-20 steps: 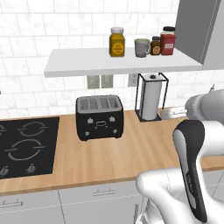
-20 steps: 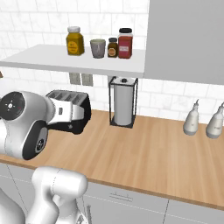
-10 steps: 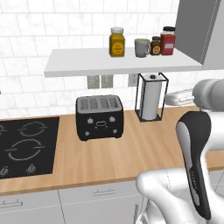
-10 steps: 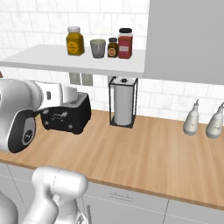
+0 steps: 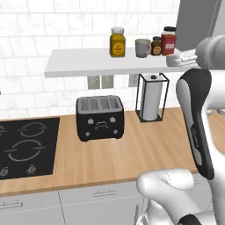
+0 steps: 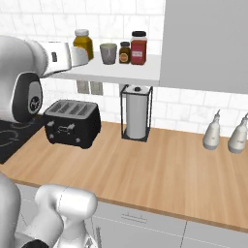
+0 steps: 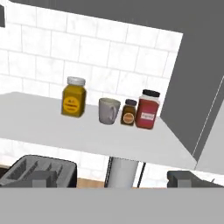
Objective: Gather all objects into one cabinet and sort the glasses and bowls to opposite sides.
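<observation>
Hand view looks at the white shelf slab backed by white tiles (image 7: 87, 135), and I take that shelf as my landmark. On it stands the plain grey mug with a handle (image 7: 108, 110), upright, its long axis vertical and its open mouth up; its handle sticks out toward the small brown jar with a dark lid (image 7: 128, 113) just beside it. Past that jar, near the shelf's end by the grey cabinet panel, is the red jar with a black lid (image 7: 146, 109). On the mug's other side, a little apart, stands the yellow jar with a silver lid (image 7: 73, 96).

My gripper (image 7: 111, 179) has its two dark finger tips wide apart, with nothing between them, and I hold nothing. From the base views my hand hovers level with the shelf's front edge.

Below the shelf, on the wooden counter (image 5: 132, 149), sit a black four-slot toaster (image 5: 99, 117) and a paper-towel roll in a black wire stand (image 5: 150, 99).
</observation>
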